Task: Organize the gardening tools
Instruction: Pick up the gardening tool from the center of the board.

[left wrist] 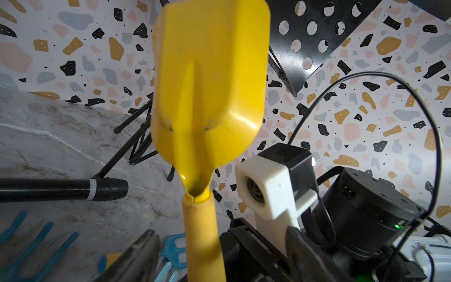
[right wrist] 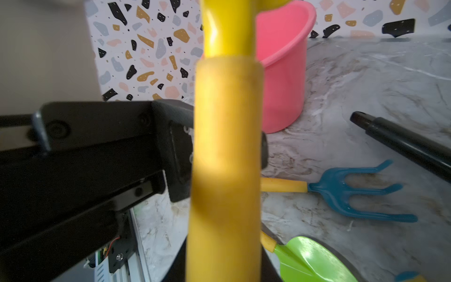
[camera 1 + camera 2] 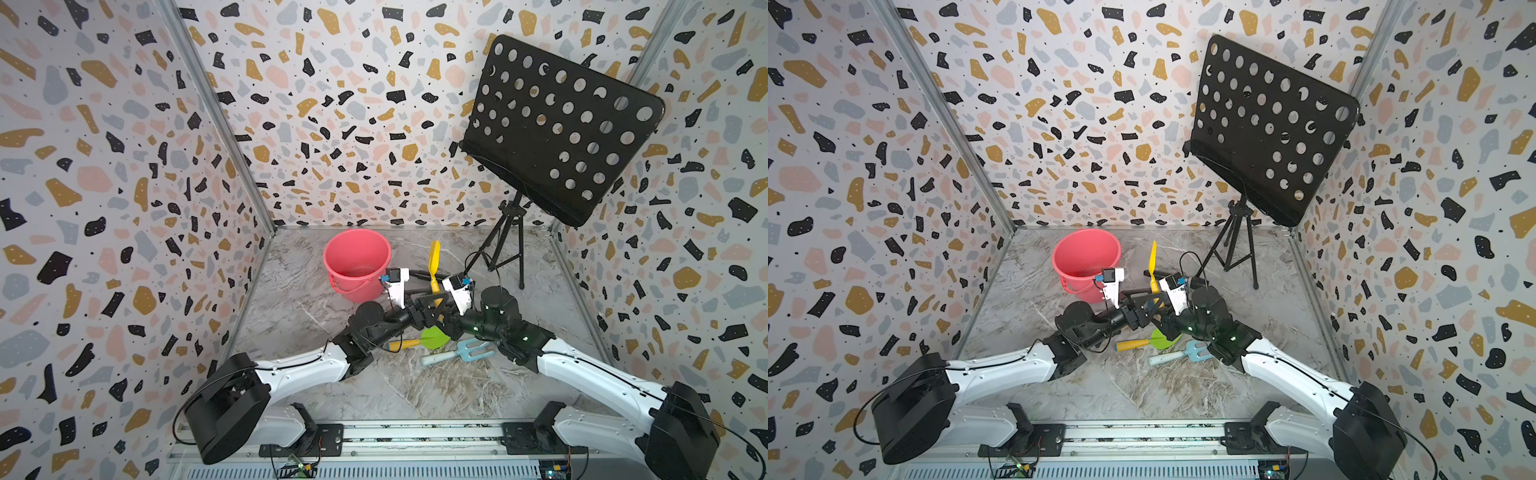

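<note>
A yellow shovel (image 3: pixel 434 257) stands upright in mid-air, blade up, to the right of the pink bucket (image 3: pixel 353 286). My right gripper (image 2: pixel 223 268) is shut on its yellow handle (image 2: pixel 224 146). My left gripper (image 1: pixel 219 258) is open, its fingers (image 1: pixel 144 256) standing apart on either side of the same handle (image 1: pixel 201 232). Both grippers meet at the handle in both top views. On the floor below lie a green trowel (image 3: pixel 434 337), a light-blue rake (image 3: pixel 469 351) and a blue fork (image 2: pixel 353 193).
A black microphone (image 1: pixel 61 189) lies on the marble floor behind the arms. A black perforated music stand (image 3: pixel 561 124) on a tripod (image 3: pixel 505 249) fills the back right corner. Patterned walls close in three sides.
</note>
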